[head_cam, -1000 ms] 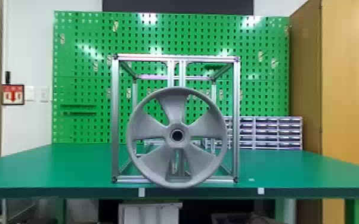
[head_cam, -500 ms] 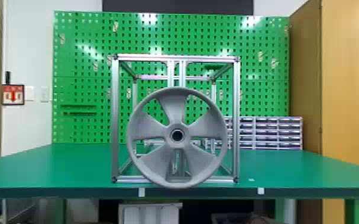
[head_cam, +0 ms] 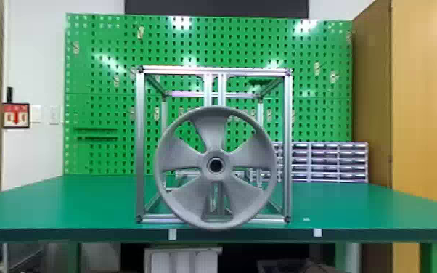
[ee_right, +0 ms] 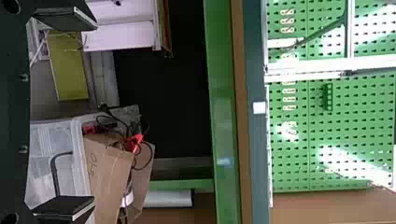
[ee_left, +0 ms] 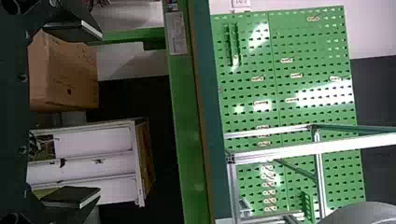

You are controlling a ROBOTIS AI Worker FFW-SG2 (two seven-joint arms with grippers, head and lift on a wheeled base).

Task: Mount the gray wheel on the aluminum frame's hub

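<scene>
Holding nothing, my left gripper [ee_left: 99,112] and right gripper [ee_right: 95,113] open, I judge the gray wheel [head_cam: 212,130] mounted upright on the aluminum frame [head_cam: 140,145] by the desk's [head_cam: 65,234] front edge, full seating unconfirmed.

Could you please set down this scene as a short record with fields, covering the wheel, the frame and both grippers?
wheel: gray, upright, in front of the frame's lower middle
mounting: cannot tell whether fully seated
frame: aluminum, standing on the green table
left gripper: jaws open, holding nothing
right gripper: jaws open, holding nothing
behind: pegboard, drawer unit
</scene>
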